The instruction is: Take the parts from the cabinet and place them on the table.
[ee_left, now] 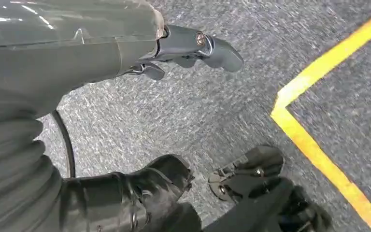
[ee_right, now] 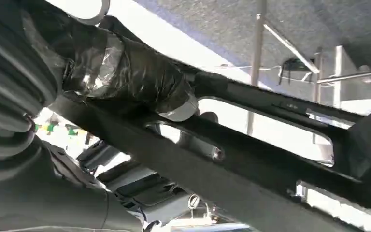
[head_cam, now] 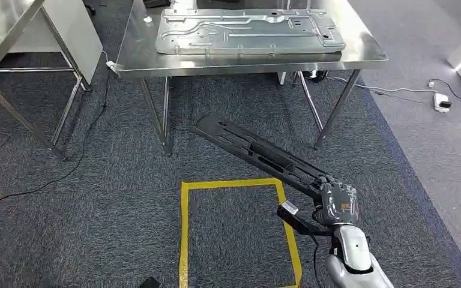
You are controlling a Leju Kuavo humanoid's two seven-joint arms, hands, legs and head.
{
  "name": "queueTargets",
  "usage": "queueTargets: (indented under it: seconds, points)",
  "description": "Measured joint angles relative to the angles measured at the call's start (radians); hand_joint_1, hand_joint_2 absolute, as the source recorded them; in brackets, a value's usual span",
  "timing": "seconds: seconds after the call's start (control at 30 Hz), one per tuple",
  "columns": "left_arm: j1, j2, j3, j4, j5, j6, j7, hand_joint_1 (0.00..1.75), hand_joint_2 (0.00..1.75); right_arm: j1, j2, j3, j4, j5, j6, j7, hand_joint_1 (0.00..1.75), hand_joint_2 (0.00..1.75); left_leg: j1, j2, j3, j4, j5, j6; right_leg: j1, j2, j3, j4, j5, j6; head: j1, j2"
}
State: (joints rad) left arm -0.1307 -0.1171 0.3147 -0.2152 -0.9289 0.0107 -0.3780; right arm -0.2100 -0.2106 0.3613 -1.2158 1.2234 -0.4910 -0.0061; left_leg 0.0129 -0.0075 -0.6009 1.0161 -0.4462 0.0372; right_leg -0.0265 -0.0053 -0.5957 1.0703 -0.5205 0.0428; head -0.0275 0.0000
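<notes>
My right hand grips one end of a long black plastic part, which sticks out over the carpet toward the steel table. In the right wrist view the black part crosses the picture with my right hand wrapped around it. A large silver metal panel lies flat on the table. My left hand hangs over the grey carpet with its fingers apart and nothing in them.
A yellow tape square marks the carpet in front of me. A second steel frame stands at the left. Cables and a power strip lie on the floor to the right of the table.
</notes>
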Motion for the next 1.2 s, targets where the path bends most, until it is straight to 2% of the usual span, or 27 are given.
queueTargets:
  seconds: [0.07, 0.1, 0.13, 0.17, 0.2, 0.23, 0.27, 0.3, 0.4, 0.43, 0.47, 0.5, 0.57, 0.6, 0.63, 0.67, 0.7, 0.73, 0.77, 0.8, 0.9, 0.97, 1.03, 1.1, 1.13, 1.17, 1.2]
  points:
    - [-0.001, 0.000, 0.000, 0.000, 0.000, 0.000, 0.000, 0.00, 1.75, -0.002, 0.000, 0.000, 0.005, 0.002, -0.001, 0.000, 1.75, 1.75, -0.003, -0.005, -0.001, 0.000, -0.001, 0.006, 0.002, 0.002, -0.073, 0.153, -0.077, 0.003, 0.000, 0.000]
    - [0.001, 0.000, 0.000, 0.000, -0.002, 0.000, 0.000, 0.00, 1.75, -0.001, 0.000, 0.000, 0.008, 0.005, -0.001, 0.002, 1.75, 1.75, -0.005, -0.008, -0.001, 0.001, -0.002, 0.007, 0.002, 0.002, -0.109, 0.225, -0.102, 0.004, 0.000, 0.000]
    - [0.002, 0.000, 0.000, 0.000, -0.003, 0.000, 0.000, 0.00, 1.75, 0.000, 0.001, 0.000, 0.013, 0.010, -0.001, 0.005, 1.75, 1.75, -0.007, -0.015, -0.001, 0.001, -0.002, 0.007, 0.003, 0.002, -0.131, 0.263, -0.103, 0.003, -0.001, 0.000]
    - [0.002, 0.000, 0.000, 0.000, -0.003, 0.000, 0.000, 0.00, 1.75, 0.001, 0.001, 0.000, 0.016, 0.014, -0.001, 0.007, 1.75, 1.75, -0.009, -0.022, -0.001, 0.002, -0.002, 0.007, 0.004, 0.002, -0.125, 0.245, -0.078, 0.000, 0.000, 0.000]
    - [0.001, 0.000, 0.000, 0.000, -0.003, 0.000, 0.000, 0.00, 1.75, 0.001, 0.001, 0.000, 0.018, 0.016, -0.001, 0.009, 1.75, 1.75, -0.011, -0.031, 0.000, 0.003, -0.002, 0.007, 0.005, 0.004, -0.098, 0.185, -0.038, -0.005, -0.001, 0.000]
    - [0.001, 0.000, 0.000, 0.000, -0.003, 0.000, 0.000, 0.00, 1.75, 0.000, 0.001, 0.000, 0.019, 0.018, -0.001, 0.010, 1.75, 1.75, -0.012, -0.039, 0.002, 0.003, -0.002, 0.007, 0.006, 0.012, -0.054, 0.097, 0.010, -0.012, 0.000, 0.000]
    - [0.000, 0.000, 0.000, 0.000, -0.003, 0.001, 0.000, 0.00, 1.75, -0.001, 0.001, 0.000, 0.020, 0.018, -0.002, 0.012, 1.75, 1.75, -0.013, -0.048, 0.003, 0.003, -0.002, 0.006, 0.008, 0.032, -0.007, 0.002, 0.051, -0.022, 0.000, 0.000]
    - [0.000, -0.001, 0.000, 0.000, -0.003, 0.001, 0.000, 0.00, 1.75, -0.003, 0.001, 0.000, 0.021, 0.018, -0.002, 0.012, 1.75, 1.75, -0.015, -0.053, 0.000, 0.003, -0.001, 0.003, 0.008, 0.067, 0.011, -0.033, 0.038, -0.032, -0.001, 0.000]
    - [-0.001, 0.000, 0.000, 0.000, -0.003, 0.002, 0.001, 0.00, 1.75, -0.006, 0.002, 0.000, 0.023, 0.018, -0.005, 0.015, 1.75, 1.75, -0.006, -0.072, -0.008, 0.002, 0.004, -0.013, 0.017, 0.048, 0.011, -0.047, 0.041, -0.032, 0.001, 0.000]
    - [0.002, 0.000, 0.000, 0.000, -0.003, 0.002, 0.001, 0.00, 1.75, -0.006, 0.002, 0.000, 0.023, 0.017, -0.005, 0.015, 1.75, 1.75, -0.006, -0.075, -0.006, -0.003, 0.007, -0.019, 0.017, 0.044, 0.013, -0.052, 0.043, -0.036, 0.000, 0.000]
    - [0.003, 0.003, 0.000, 0.000, -0.003, 0.002, 0.001, 0.00, 1.75, -0.006, 0.003, 0.000, 0.023, 0.016, -0.005, 0.015, 1.75, 1.75, -0.015, -0.079, -0.002, -0.005, 0.005, -0.025, 0.003, 0.037, 0.025, -0.069, 0.052, -0.043, 0.000, 0.000]
    - [0.004, 0.005, 0.000, 0.000, -0.003, 0.003, 0.000, 0.00, 1.75, -0.006, 0.010, 0.000, 0.023, 0.016, -0.005, 0.013, 1.75, 1.75, -0.014, -0.051, -0.012, 0.019, -0.017, -0.030, 0.003, 0.032, 0.032, -0.078, 0.055, -0.045, 0.000, 0.000]
    - [-0.002, 0.005, 0.001, 0.000, -0.003, 0.003, 0.000, 0.00, 1.75, -0.007, 0.010, 0.000, 0.024, 0.014, -0.007, 0.010, 1.75, 1.75, -0.005, -0.016, -0.077, 0.161, -0.093, -0.043, 0.005, 0.021, 0.033, -0.078, 0.057, -0.051, -0.003, 0.000]
    - [-0.002, 0.006, 0.001, 0.000, -0.003, 0.003, 0.000, 0.00, 1.75, -0.006, 0.010, 0.000, 0.024, 0.013, -0.007, 0.009, 1.75, 1.75, -0.002, -0.009, -0.113, 0.236, -0.120, -0.047, 0.006, 0.016, 0.033, -0.076, 0.056, -0.052, -0.002, 0.000]
    - [0.000, 0.006, 0.001, 0.000, -0.003, 0.003, 0.000, 0.00, 1.75, -0.005, 0.010, 0.000, 0.026, 0.012, -0.007, 0.008, 1.75, 1.75, 0.000, -0.005, -0.140, 0.289, -0.129, -0.050, 0.006, 0.012, 0.033, -0.075, 0.055, -0.053, -0.003, 0.000]
    - [0.002, 0.006, 0.001, 0.000, -0.003, 0.003, 0.000, 0.00, 1.75, -0.004, 0.010, 0.000, 0.027, 0.012, -0.006, 0.006, 1.75, 1.75, 0.002, -0.002, -0.143, 0.290, -0.113, -0.053, 0.005, 0.011, 0.034, -0.074, 0.053, -0.053, -0.003, 0.000]
    - [0.002, 0.006, 0.002, 0.000, -0.002, 0.003, 0.001, 0.00, 1.75, -0.004, 0.011, 0.000, 0.028, 0.012, -0.006, 0.005, 1.75, 1.75, 0.005, 0.000, -0.124, 0.244, -0.077, -0.055, 0.004, 0.011, 0.034, -0.072, 0.051, -0.050, -0.003, 0.000]
    - [0.002, 0.008, 0.003, 0.000, -0.001, 0.004, 0.002, 0.00, 1.75, -0.004, 0.012, 0.000, 0.028, 0.012, -0.006, 0.003, 1.75, 1.75, 0.007, 0.001, -0.084, 0.163, -0.032, -0.055, 0.002, 0.011, 0.035, -0.068, 0.049, -0.046, -0.003, 0.000]
    - [0.000, 0.008, 0.003, 0.000, 0.000, 0.005, 0.003, 0.00, 1.75, -0.004, 0.014, 0.000, 0.028, 0.012, -0.006, 0.002, 1.75, 1.75, 0.008, 0.002, -0.038, 0.068, 0.010, -0.053, 0.001, 0.010, 0.036, -0.063, 0.044, -0.041, -0.003, 0.000]
    - [-0.001, 0.009, 0.004, 0.000, 0.000, 0.006, 0.003, 0.00, 1.75, -0.004, 0.014, 0.000, 0.028, 0.012, -0.006, 0.001, 1.75, 1.75, 0.008, 0.003, -0.013, 0.011, 0.006, -0.050, 0.002, 0.008, 0.034, -0.058, 0.039, -0.036, -0.002, 0.000]
    - [-0.001, 0.009, 0.005, 0.000, 0.000, 0.008, 0.004, 0.00, 1.75, -0.005, 0.014, 0.000, 0.028, 0.012, -0.006, 0.001, 1.75, 1.75, -0.002, 0.000, -0.012, 0.009, 0.004, -0.033, 0.007, 0.008, 0.030, -0.056, 0.038, -0.019, -0.001, 0.000]
    - [-0.001, 0.009, 0.005, 0.000, 0.000, 0.011, 0.004, 0.00, 1.75, -0.005, 0.015, 0.000, 0.028, 0.012, -0.006, 0.002, 1.75, 1.75, 0.003, 0.001, -0.006, -0.004, 0.012, -0.016, 0.003, 0.008, 0.034, -0.060, 0.036, -0.005, -0.002, 0.000]
    - [-0.005, 0.010, 0.005, 0.000, 0.005, 0.018, 0.004, 0.00, 1.75, -0.006, 0.016, 0.000, 0.028, 0.010, -0.006, 0.003, 1.75, 1.75, 0.004, 0.001, -0.004, -0.009, 0.015, -0.003, 0.001, 0.006, 0.001, 0.016, -0.019, -0.002, -0.001, 0.000]
    - [-0.007, 0.010, 0.007, 0.000, 0.006, 0.024, 0.004, 0.00, 1.75, 0.000, 0.016, 0.000, 0.027, 0.003, -0.007, 0.007, 1.75, 1.75, 0.001, 0.001, -0.006, -0.009, 0.015, 0.001, 0.003, 0.006, -0.076, 0.179, -0.093, 0.002, -0.001, 0.000]
    - [-0.007, 0.010, 0.007, 0.000, 0.006, 0.028, 0.004, 0.00, 1.75, 0.007, 0.014, 0.000, 0.023, 0.002, -0.007, 0.010, 1.75, 1.75, -0.001, 0.001, -0.006, -0.008, 0.014, 0.003, 0.003, 0.006, -0.105, 0.235, -0.107, 0.002, -0.001, 0.000]
    - [-0.007, 0.010, 0.008, 0.000, 0.006, 0.030, 0.005, 0.00, 1.75, 0.015, 0.012, 0.000, 0.019, 0.000, -0.008, 0.012, 1.75, 1.75, -0.003, 0.000, -0.006, -0.007, 0.013, 0.003, 0.004, 0.006, -0.111, 0.244, -0.098, 0.001, -0.001, 0.000]
    - [-0.007, 0.010, 0.008, 0.000, 0.006, 0.031, 0.007, 0.00, 1.75, 0.021, 0.010, 0.000, 0.015, 0.000, -0.008, 0.013, 1.75, 1.75, -0.004, 0.000, -0.006, -0.005, 0.013, 0.003, 0.004, 0.006, -0.097, 0.210, -0.068, -0.001, -0.001, 0.000]
